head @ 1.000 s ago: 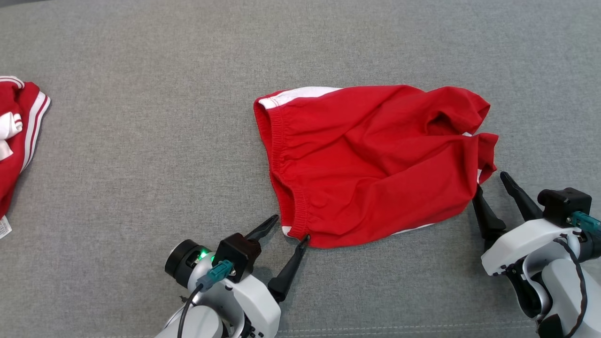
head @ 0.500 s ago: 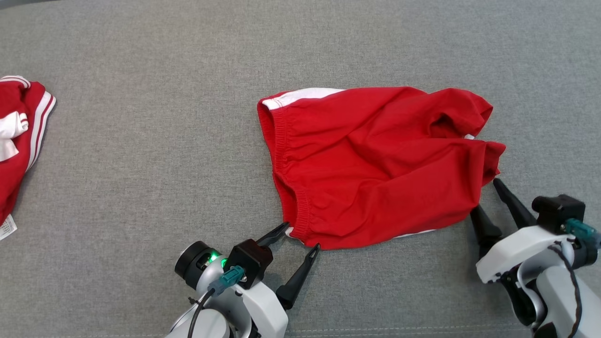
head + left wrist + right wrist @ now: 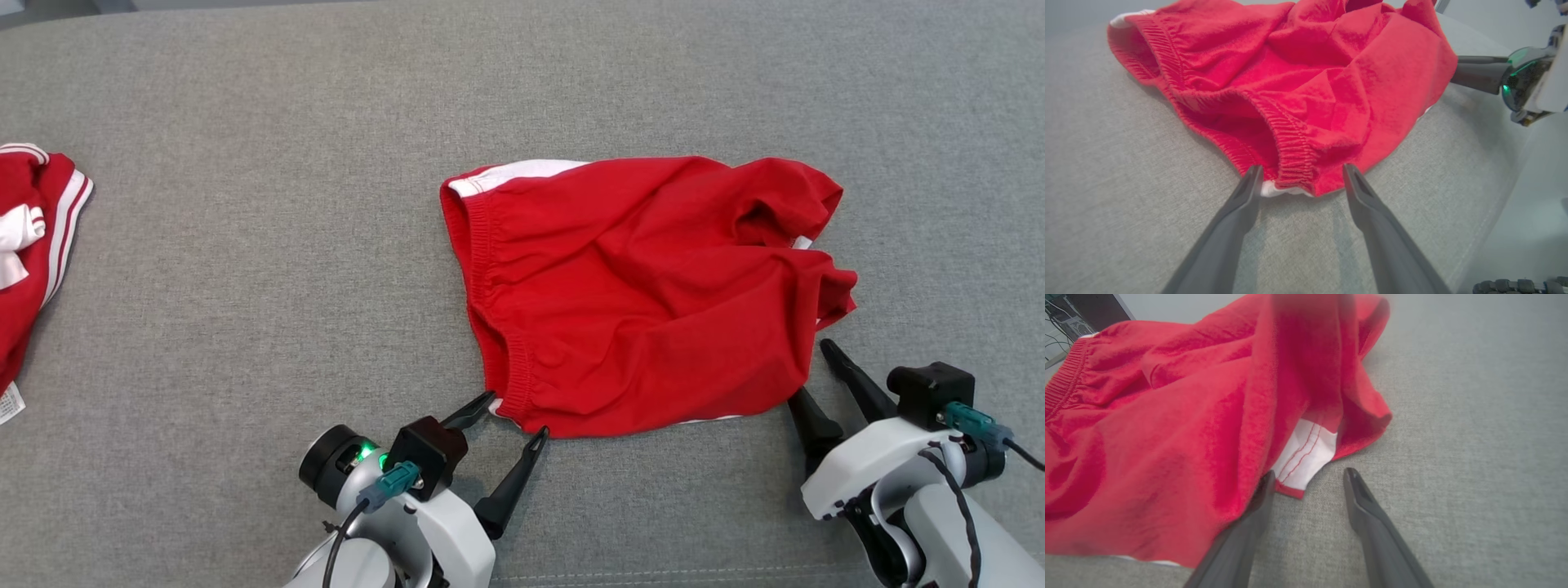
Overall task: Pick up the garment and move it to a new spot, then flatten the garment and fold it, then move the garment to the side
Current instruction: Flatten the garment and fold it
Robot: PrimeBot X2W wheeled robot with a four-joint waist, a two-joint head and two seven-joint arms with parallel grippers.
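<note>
The red shorts [image 3: 645, 302] lie crumpled on the grey cloth-covered table [image 3: 245, 286], a little right of centre in the head view, elastic waistband to the left and leg openings to the right. Against a second ago, the right-hand leg hem sits drawn in and more bunched, its outer edge less far to the right. The whole head view has also slid slightly, so part of that shift is the camera's.

The left gripper [image 3: 518, 412] has moved in on the near waistband corner. Earlier one finger touched that corner and the other stood off to its left; now the two fingers stand wide apart with the corner between their tips. In the left wrist view the shorts [image 3: 1310, 73] spread ahead of the left gripper [image 3: 1302, 166], the gathered band and a scrap of white trim lying right at the tips, not pinched.

The right gripper [image 3: 810, 369] has pulled back toward the robot and left, and its fingers have narrowed a little but remain apart, holding nothing. In the right wrist view the shorts [image 3: 1167, 437] drape over its left finger, and the white hem panel lies just ahead of the right gripper [image 3: 1309, 472].

A second red-and-white garment [image 3: 33, 245] lies well apart at the table's far left edge.
</note>
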